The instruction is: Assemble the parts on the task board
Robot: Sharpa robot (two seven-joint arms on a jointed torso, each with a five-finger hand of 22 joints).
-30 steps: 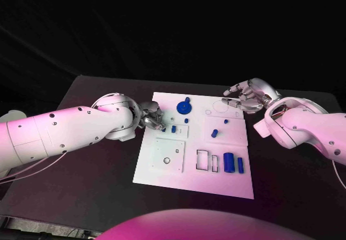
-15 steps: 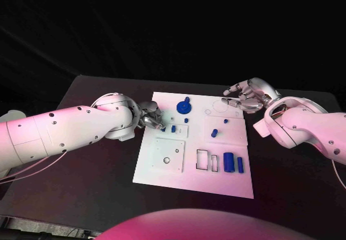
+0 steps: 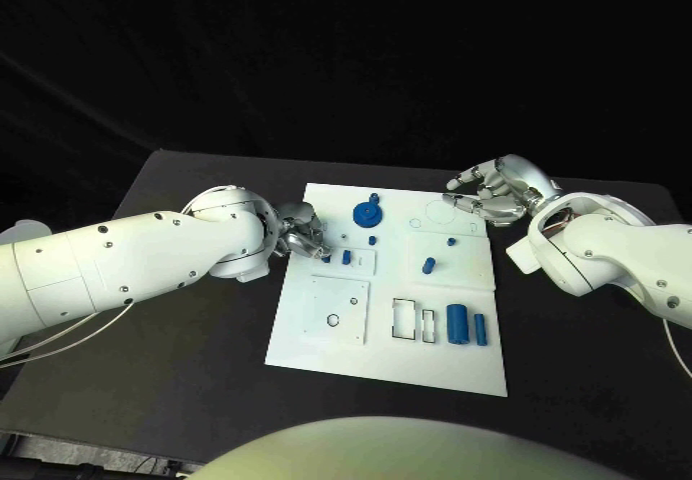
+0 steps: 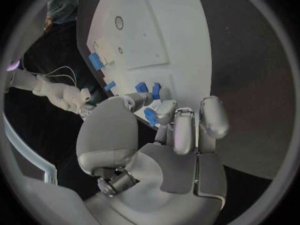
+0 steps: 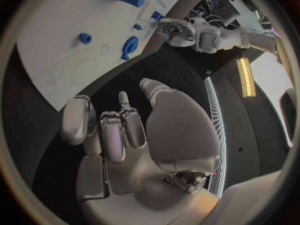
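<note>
The left silver many-fingered hand (image 4: pixel 156 150) fills the middle of the view, its fingers (image 4: pixel 183 132) curled forward toward the edge of the flat white task board (image 4: pixel 150 30). A small blue plastic part (image 4: pixel 150 117) sits pinched at the fingertips, right at the board's edge. Just beyond the fingers, two more small blue pieces (image 4: pixel 149 89) stand on the board, and farther along lie another blue block (image 4: pixel 95 61) and a smaller blue piece (image 4: pixel 110 86). The dark surface (image 4: pixel 250 85) runs beside the fingers.
</note>
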